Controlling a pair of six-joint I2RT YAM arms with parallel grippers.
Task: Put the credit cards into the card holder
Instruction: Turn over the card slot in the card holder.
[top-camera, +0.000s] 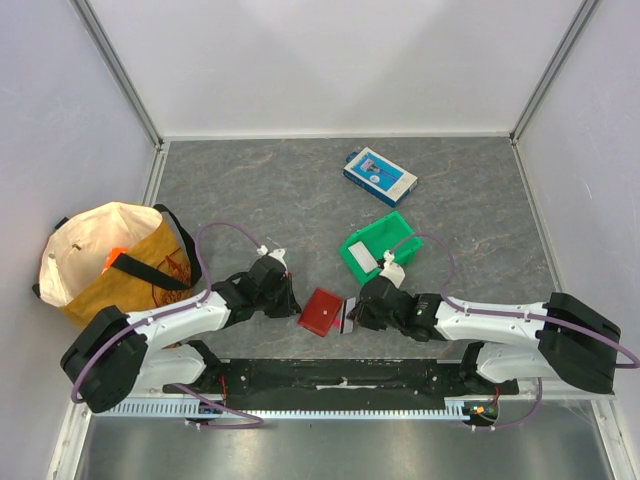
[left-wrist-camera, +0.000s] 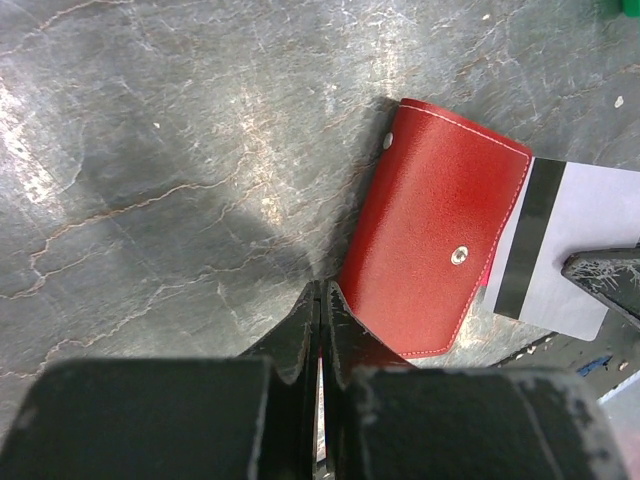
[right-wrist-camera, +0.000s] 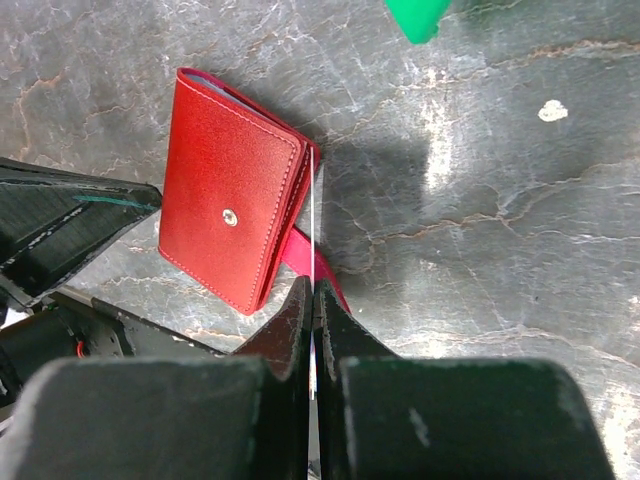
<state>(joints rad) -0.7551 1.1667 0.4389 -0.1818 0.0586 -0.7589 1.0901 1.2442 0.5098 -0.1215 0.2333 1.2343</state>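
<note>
The red card holder (top-camera: 322, 312) lies closed on the table between my two grippers. It shows in the left wrist view (left-wrist-camera: 445, 240) and the right wrist view (right-wrist-camera: 235, 215). My right gripper (top-camera: 353, 316) (right-wrist-camera: 313, 290) is shut on a white credit card with a black stripe (left-wrist-camera: 565, 250), seen edge-on in the right wrist view (right-wrist-camera: 313, 215). The card's far edge is at the holder's right, open side, above a pink inner flap (right-wrist-camera: 305, 258). My left gripper (top-camera: 293, 303) (left-wrist-camera: 322, 292) is shut with its tips at the holder's left edge. It holds nothing that I can see.
A green plastic bin (top-camera: 398, 232) with a pale card (top-camera: 363, 262) in it stands just behind the right gripper. A blue-and-white box (top-camera: 380, 175) lies farther back. A tan tote bag (top-camera: 110, 262) stands at the left. Walls enclose the table.
</note>
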